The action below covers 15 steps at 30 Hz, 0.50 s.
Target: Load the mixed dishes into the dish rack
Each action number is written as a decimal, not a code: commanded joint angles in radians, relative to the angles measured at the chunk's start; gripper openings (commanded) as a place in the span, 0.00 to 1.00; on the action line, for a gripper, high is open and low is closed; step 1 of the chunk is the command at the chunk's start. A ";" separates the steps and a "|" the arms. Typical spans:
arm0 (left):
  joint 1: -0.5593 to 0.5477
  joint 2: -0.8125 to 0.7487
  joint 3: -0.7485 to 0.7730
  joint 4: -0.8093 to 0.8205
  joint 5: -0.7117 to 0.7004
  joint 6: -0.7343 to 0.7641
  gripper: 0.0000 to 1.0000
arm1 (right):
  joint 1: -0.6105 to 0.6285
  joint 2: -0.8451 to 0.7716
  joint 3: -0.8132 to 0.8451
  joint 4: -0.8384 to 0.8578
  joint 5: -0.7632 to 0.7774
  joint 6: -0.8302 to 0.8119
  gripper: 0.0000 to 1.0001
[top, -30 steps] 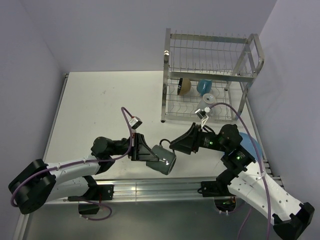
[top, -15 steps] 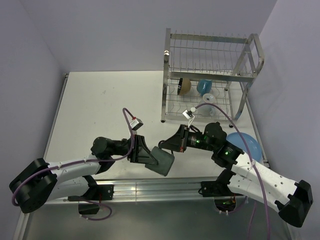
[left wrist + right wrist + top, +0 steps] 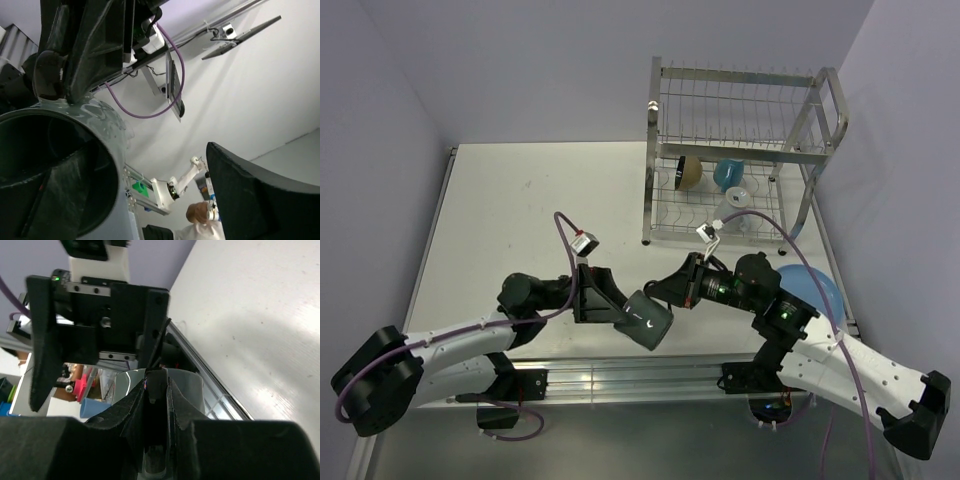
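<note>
Over the near edge of the surface (image 3: pixel 540 200), between my two arms, the dark grey-black mug (image 3: pixel 648 322) hangs tilted, its mouth turned toward my left hand (image 3: pixel 623 312). That hand stands wide. In its wrist view one finger lies inside the mug and the other is well apart from the wall, so it carries nothing. My right hand (image 3: pixel 666 294) is narrowed to a thin pinch on the mug's upper edge; I cannot tell whether it grips the rim or the handle.

I judge the mug stiff, glossy and slick, and heavy enough to swing about so small a hold. It would chip or break if dropped. A deeper bite over the wall, one finger in and one out, should hold it steadier.

The dish rack (image 3: pixel 656 150) stands well apart at the far right, with a tan bowl (image 3: pixel 688 172), a light blue mug (image 3: pixel 727 173) and a white mug (image 3: pixel 735 200) in its lower tier. The light blue plate (image 3: pixel 815 290) lies beside my right arm.
</note>
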State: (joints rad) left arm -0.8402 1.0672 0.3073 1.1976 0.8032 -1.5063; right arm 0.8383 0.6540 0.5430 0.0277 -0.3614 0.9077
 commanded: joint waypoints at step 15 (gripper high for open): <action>0.029 -0.496 0.171 -1.129 -0.443 0.695 0.99 | -0.001 -0.094 -0.001 -0.153 0.217 0.511 0.00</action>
State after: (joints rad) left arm -0.8028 0.5789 0.4572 0.2291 0.4603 -0.9504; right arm 0.8379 0.5667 0.5407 -0.1707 -0.2012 1.2095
